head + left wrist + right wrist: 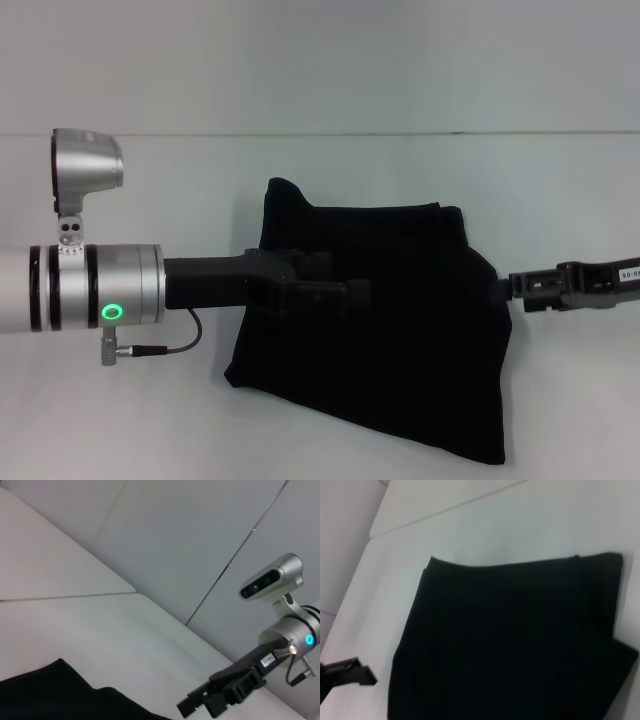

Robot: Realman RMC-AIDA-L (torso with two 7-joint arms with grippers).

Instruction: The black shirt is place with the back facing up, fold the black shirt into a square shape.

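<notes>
The black shirt lies folded into a rough rectangle in the middle of the white table, plain side up. It also fills much of the right wrist view, and a corner of the shirt shows in the left wrist view. My left gripper reaches in from the left and hovers over the shirt's left half. My right gripper sits at the shirt's right edge. In the left wrist view the right gripper shows its fingers apart, with no cloth between them.
The table's far edge meets a pale wall. A cable hangs from my left wrist beside the shirt. A black gripper part pokes in at the edge of the right wrist view.
</notes>
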